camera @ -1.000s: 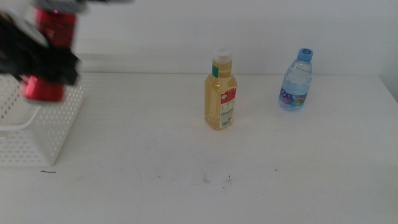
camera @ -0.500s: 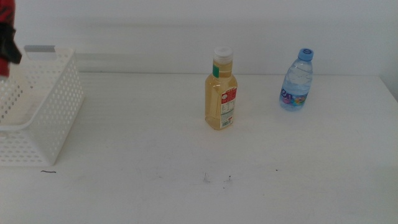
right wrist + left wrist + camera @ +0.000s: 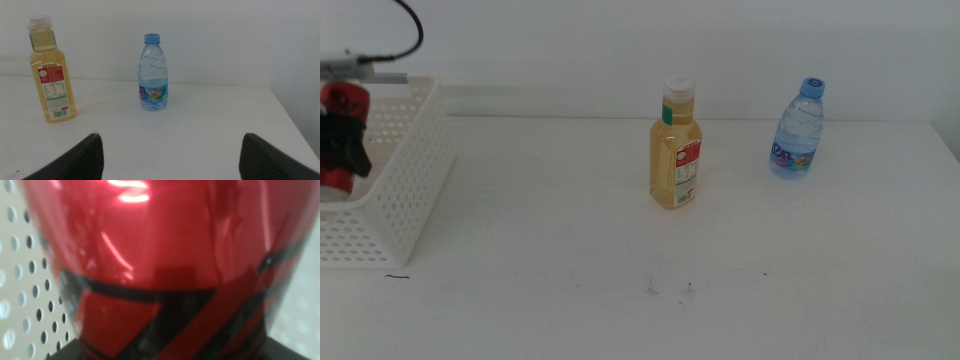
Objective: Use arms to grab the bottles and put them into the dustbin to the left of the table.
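At the middle view's far left, my left gripper is shut on the red soda can and holds it inside the white perforated dustbin. That can fills the left wrist view, with the dustbin wall close beside it. The yellow-liquid bottle stands upright mid-table, and the blue-capped water bottle stands upright to its right. My right gripper waits open and empty, facing both the yellow bottle and the water bottle from a distance; the middle view does not show it.
The white table carries a few dark specks near its front. A black cable loops above the dustbin's far rim. A white wall runs behind the table.
The left gripper carried the red can leftward from above the dustbin's near rim, almost out of view, and has now come down with it inside the dustbin. Both bottles stayed put.
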Robot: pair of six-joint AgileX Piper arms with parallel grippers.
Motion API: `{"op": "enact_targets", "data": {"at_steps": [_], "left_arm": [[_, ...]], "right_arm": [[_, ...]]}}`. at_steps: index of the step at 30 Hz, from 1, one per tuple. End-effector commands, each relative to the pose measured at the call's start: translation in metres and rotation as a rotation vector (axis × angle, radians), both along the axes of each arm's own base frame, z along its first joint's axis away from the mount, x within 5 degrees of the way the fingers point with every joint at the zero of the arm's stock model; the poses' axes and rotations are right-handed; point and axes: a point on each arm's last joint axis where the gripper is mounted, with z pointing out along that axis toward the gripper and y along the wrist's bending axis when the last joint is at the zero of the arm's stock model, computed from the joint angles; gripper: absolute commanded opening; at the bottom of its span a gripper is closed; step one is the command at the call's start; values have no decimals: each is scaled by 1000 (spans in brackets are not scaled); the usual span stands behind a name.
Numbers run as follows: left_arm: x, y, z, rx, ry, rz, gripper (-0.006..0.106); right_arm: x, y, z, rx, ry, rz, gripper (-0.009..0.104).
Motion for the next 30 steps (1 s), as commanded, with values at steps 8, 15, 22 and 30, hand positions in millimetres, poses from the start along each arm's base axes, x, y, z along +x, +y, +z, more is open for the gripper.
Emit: {"op": "enact_targets", "data": {"at_steps": [8, 15, 22, 30], "left_arm": [[8, 5, -6, 38, -46, 6, 61], [5, -2, 6, 15, -52, 2, 94], [-16, -36, 73, 107, -148, 12, 94], [-84, -123, 142, 109, -492, -28, 94]], "right_arm": [[0, -1, 0, -6, -14, -8, 81], [0, -1, 0, -6, -14, -8, 81], [0, -1, 0, -6, -14, -8, 81], [0, -1, 0, -6, -14, -8, 81]]}}
